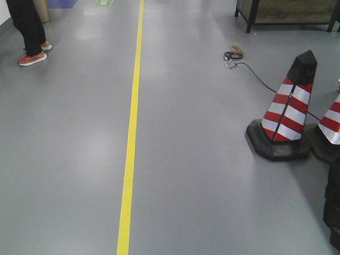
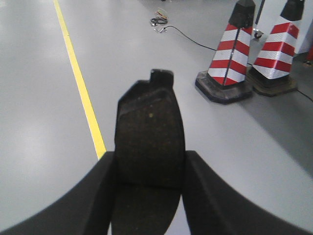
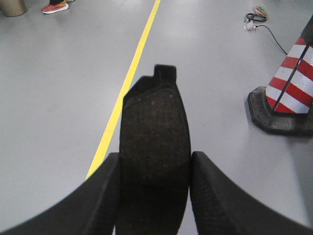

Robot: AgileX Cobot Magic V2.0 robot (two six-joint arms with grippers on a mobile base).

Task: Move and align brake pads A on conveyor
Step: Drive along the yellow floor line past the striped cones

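Grey floor (image 1: pixel 69 149) fills all three views, split by a yellow line (image 1: pixel 130 138) running near to far. No conveyor is seen in any view, so the drop-off spot cannot be judged from here.

Two red-and-white cones (image 1: pixel 287 114) are stood on the right, close beside each other, with a black cable (image 1: pixel 255 74) trailing past them to a small coil of wires on the far floor. A person's legs and red shoes (image 1: pixel 32 57) are seen far left, well apart from the cones.

One brake pad (image 2: pixel 149 142) is clamped in the left gripper (image 2: pixel 149 171), held upright between the jaws, notched end away from the camera. A second brake pad (image 3: pixel 154 147) is gripped the same way by the right gripper (image 3: pixel 154 176). Both are carried above the floor, touching nothing else.

Risks, as judged:
- Each pad is pinched by its lower part only; a jolt from the base could let it tilt or slip out.
- Cones and cable on the right could be clipped if the base is steered that way.
- The person far left could be approached if the route drifts.
- With the belt not seen, placement could be misaligned.
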